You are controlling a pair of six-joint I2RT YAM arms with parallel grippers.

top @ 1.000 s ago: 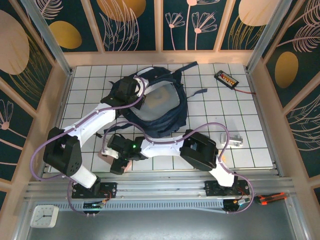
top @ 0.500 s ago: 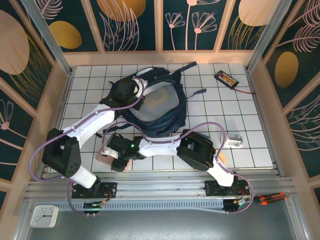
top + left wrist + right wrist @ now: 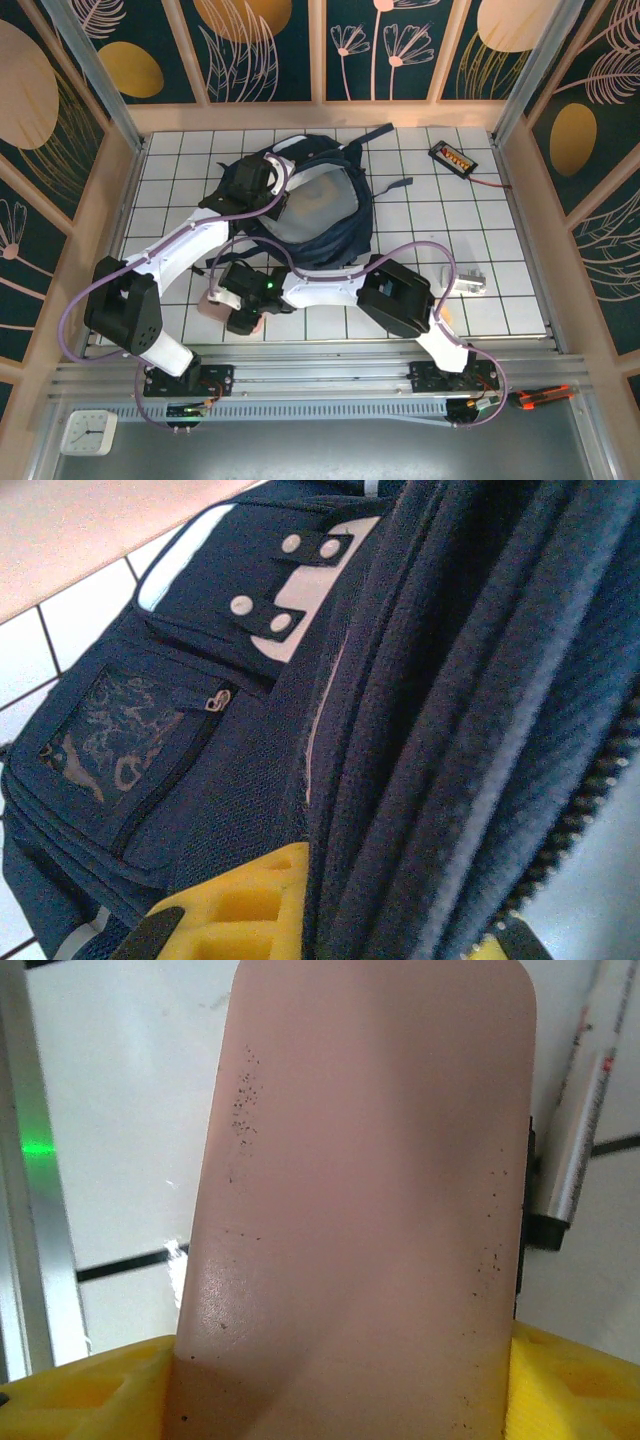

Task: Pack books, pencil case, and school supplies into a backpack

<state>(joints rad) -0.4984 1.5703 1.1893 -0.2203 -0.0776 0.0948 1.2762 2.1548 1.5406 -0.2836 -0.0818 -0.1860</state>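
Observation:
The navy backpack point(image 3: 322, 200) lies open at the back middle of the tiled table, its grey lining up. My left gripper point(image 3: 256, 186) is at the bag's left rim. The left wrist view shows it point(image 3: 370, 920) shut on a fold of the backpack's point(image 3: 200, 730) fabric beside the zip. My right gripper point(image 3: 243, 303) is low at the front left, shut on the pale pink pencil case point(image 3: 213, 302). In the right wrist view the pencil case point(image 3: 360, 1210) stands between my yellow fingers point(image 3: 90, 1390). A slim pen point(image 3: 585, 1110) lies on the tiles behind it. The books are out of view.
A black device with orange buttons point(image 3: 452, 156) and its cable lie at the back right. A small clear thing point(image 3: 470, 280) sits right of the right arm. Wooden walls ring the table. On the front ledge are a clock point(image 3: 88, 432) and an orange-handled tool point(image 3: 540, 397).
My right gripper has closed from open onto the pencil case and has shifted slightly away from the front edge with it. The left arm has held still.

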